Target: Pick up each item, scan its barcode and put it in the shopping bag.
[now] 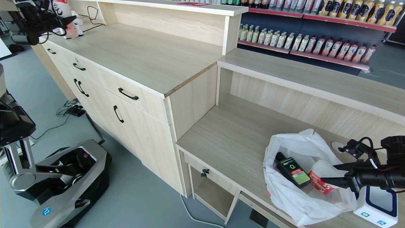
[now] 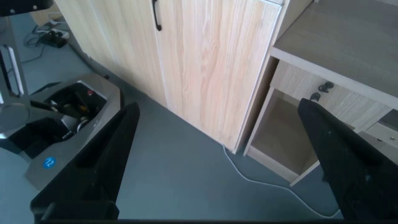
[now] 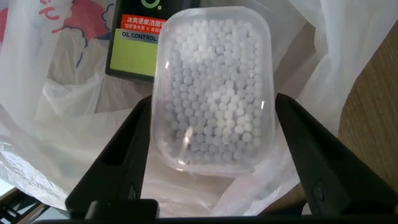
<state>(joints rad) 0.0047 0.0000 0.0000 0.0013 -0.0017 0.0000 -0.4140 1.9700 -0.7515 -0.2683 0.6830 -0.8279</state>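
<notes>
Off to the left, a tall wooden counter [image 1: 136, 60] with black handles on its drawers and doors. Next to it, a lower wooden counter [image 1: 234, 133]. Far behind, red shelves [image 1: 316, 56] packed with rows of bottles [image 1: 303, 42]. Down on the grey floor, a black plug box [image 1: 75, 110] with wires. On the lower counter, on the robot's right side, a white shopping bag [image 1: 284, 202] with its mouth wide open. Just beside the bag, a white box with a dark blue screen [image 1: 378, 202], partly hidden by the right arm. A little behind the bag, a small round white thing [image 1: 338, 146] lying flat on the wood. Inside the bag, a dark green bottle [image 1: 292, 172] lying on its side, and right beside it the red label of a clear tub. Right gripper [image 1: 328, 173] over the open bag, opening around the clear tub [image 3: 214, 87] full of tiny white balls, with one black finger [image 3: 124, 162] on each long side. Tub down beside the green bottle and the bag's crinkly plastic. Left gripper [image 2: 217, 155] high over the floor, facing the foot of the tall counter, spread wide, with bare floor between its two fingers.
</notes>
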